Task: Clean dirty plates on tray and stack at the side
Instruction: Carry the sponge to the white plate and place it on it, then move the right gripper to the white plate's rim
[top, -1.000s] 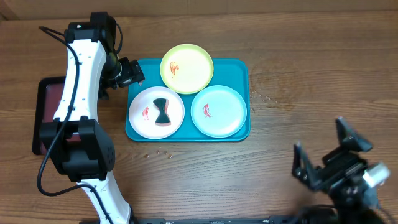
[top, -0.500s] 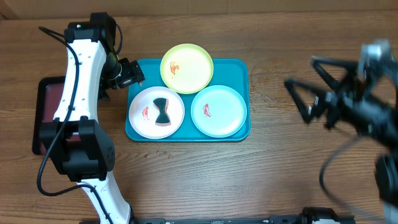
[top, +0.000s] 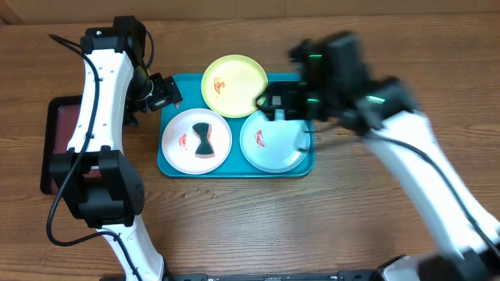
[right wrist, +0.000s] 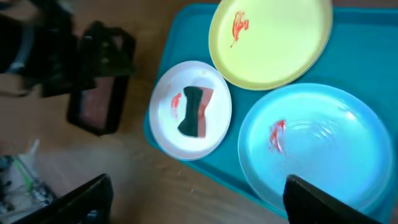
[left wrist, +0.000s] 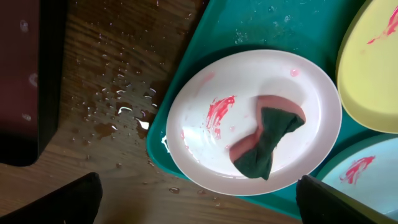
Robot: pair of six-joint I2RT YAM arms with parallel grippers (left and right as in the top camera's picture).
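Note:
The teal tray (top: 234,168) holds three plates: a yellow-green plate (top: 234,84) at the back, a white plate (top: 181,129) at front left and a pale blue plate (top: 275,144) at front right. All carry red smears. A pink-and-green sponge (top: 203,140) lies on the white plate. My left gripper (top: 167,91) hovers open at the tray's back-left corner; its wrist view looks down on the white plate (left wrist: 199,149) and sponge (left wrist: 264,140). My right gripper (top: 283,105), blurred, hangs open over the tray's right side, above the pale blue plate (right wrist: 317,143). Neither holds anything.
A dark maroon tray (top: 61,140) with a black rim lies left of the teal tray. Water drops (left wrist: 118,106) dot the wood between them. The wooden table stretches bare to the right and front of the tray.
My right arm has swung from the table's front right corner back and left to hang over the tray's right side. The left arm, plates and sponge have not moved.

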